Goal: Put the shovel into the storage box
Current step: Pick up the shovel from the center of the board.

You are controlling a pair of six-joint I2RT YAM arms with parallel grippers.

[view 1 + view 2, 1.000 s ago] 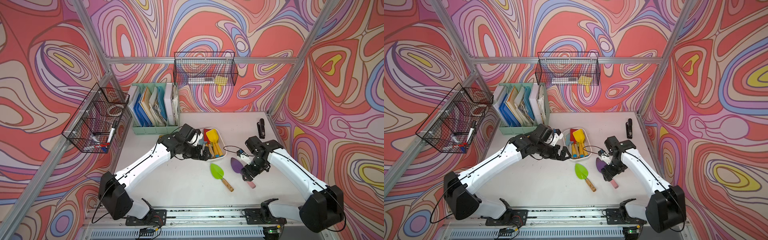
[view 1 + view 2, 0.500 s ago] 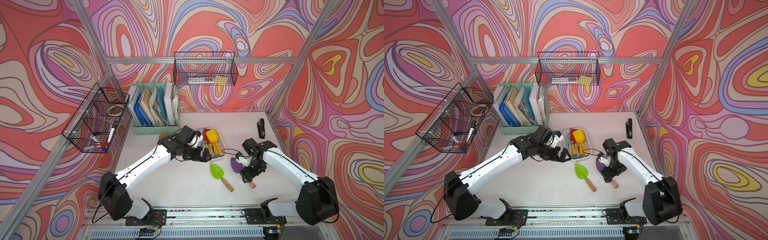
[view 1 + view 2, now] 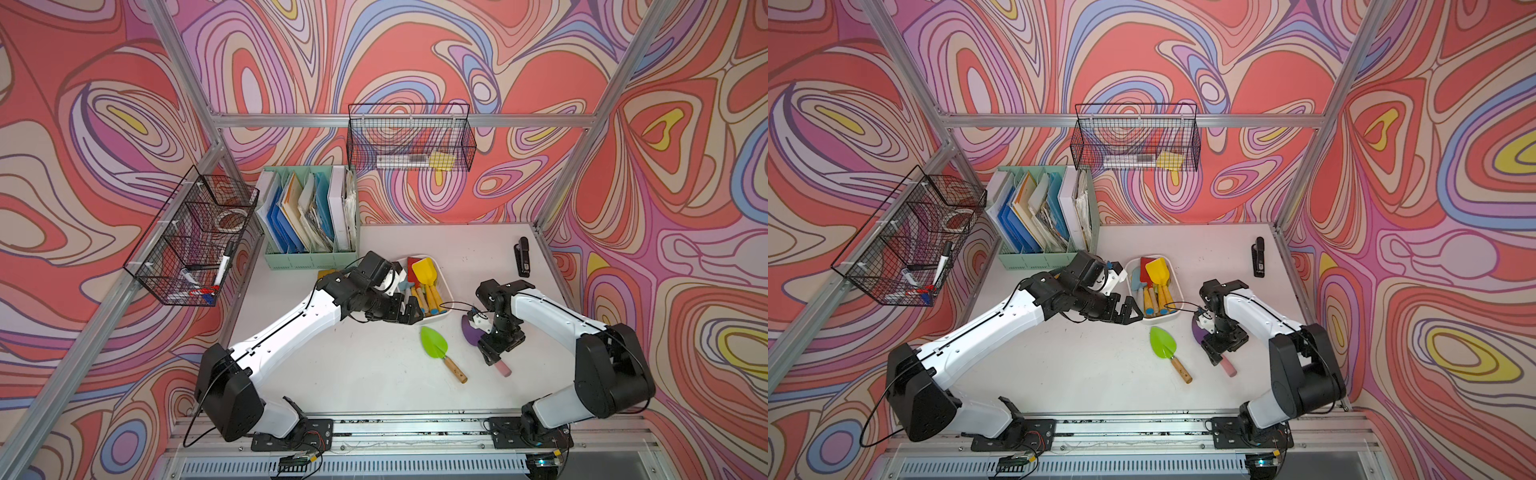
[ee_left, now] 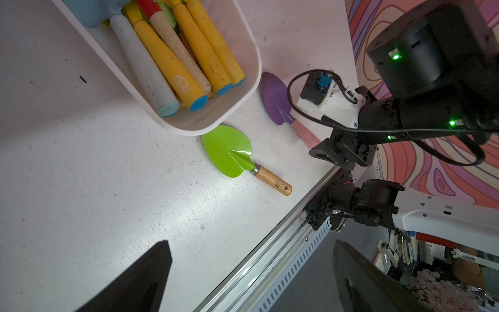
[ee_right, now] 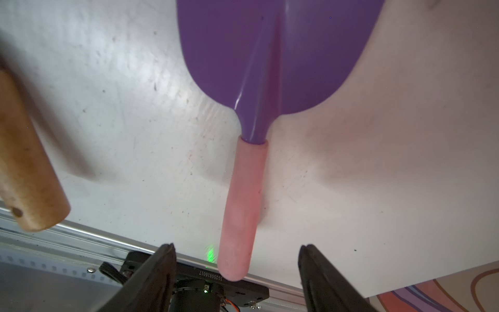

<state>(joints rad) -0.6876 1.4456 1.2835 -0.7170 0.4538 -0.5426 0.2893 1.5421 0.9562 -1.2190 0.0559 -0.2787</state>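
Right gripper [image 5: 237, 272] is straddling the purple shovel's [image 3: 471, 330] pink handle, jaws still apart, not pinching it. The shovel lies on the table just beside the storage box [image 3: 445, 286] (green shovel [image 3: 434, 341] next to it). Left gripper [image 3: 409, 309] gapes wide, empty, at the box's near end.

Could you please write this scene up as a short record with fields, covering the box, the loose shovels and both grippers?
storage box: white tub on the table, already holding several shovels
purple shovel: flat on the table beside the box, pink handle
green shovel: flat on the table, wooden handle, untouched
right gripper: open, jaws on either side of the pink handle, not yet gripping
left gripper: open and empty, at the near end of the box
stapler: near the table's far right edge
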